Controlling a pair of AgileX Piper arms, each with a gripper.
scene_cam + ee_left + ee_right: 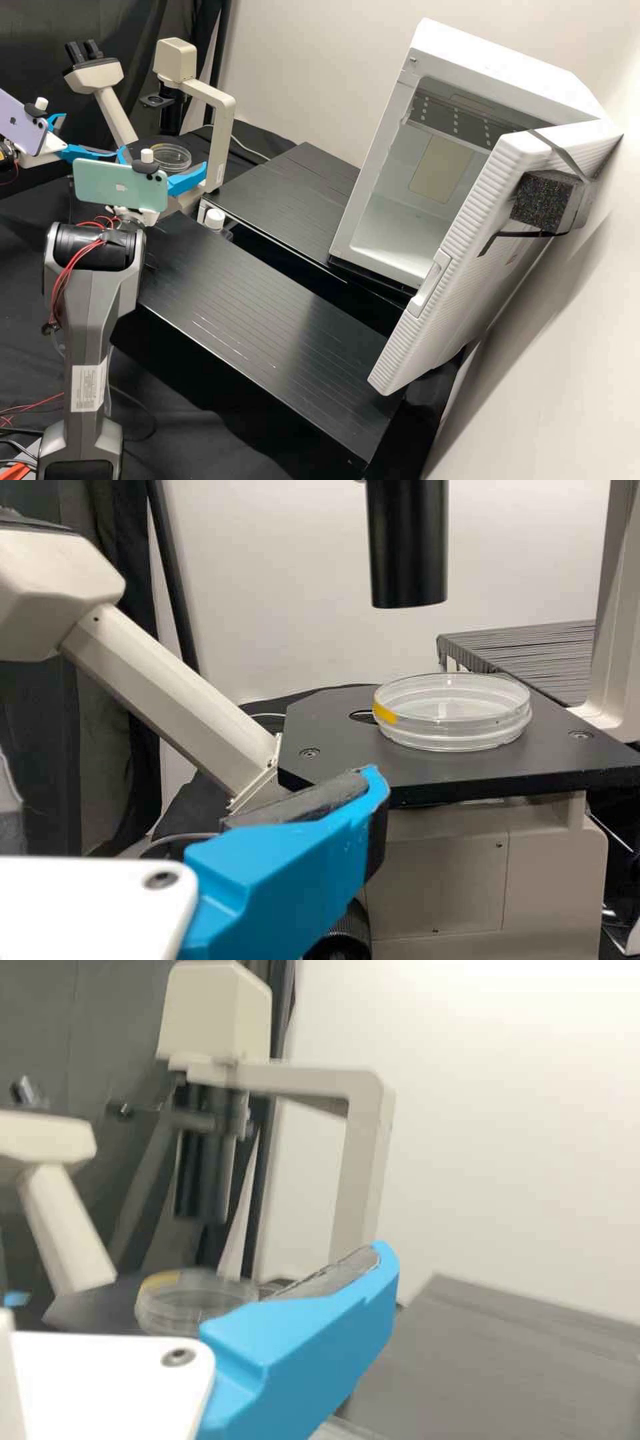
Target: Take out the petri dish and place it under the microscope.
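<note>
With left gripper [89, 135] and right gripper [163, 157] wide and empty, we should back off slowly, never nudging the petri dish [452, 715] (skittish, we suspect) across the stage [335, 740].

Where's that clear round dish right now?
In the high view, the clear dish is left of centre, on the microscope's black platform, near its pale upright post.

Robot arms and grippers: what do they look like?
The nearer arm is dark grey with black joints, red wires and a white label. Its gripper is white with angular blue fingers, grey pads and a green phone; the other gripper has a purple phone.
</note>
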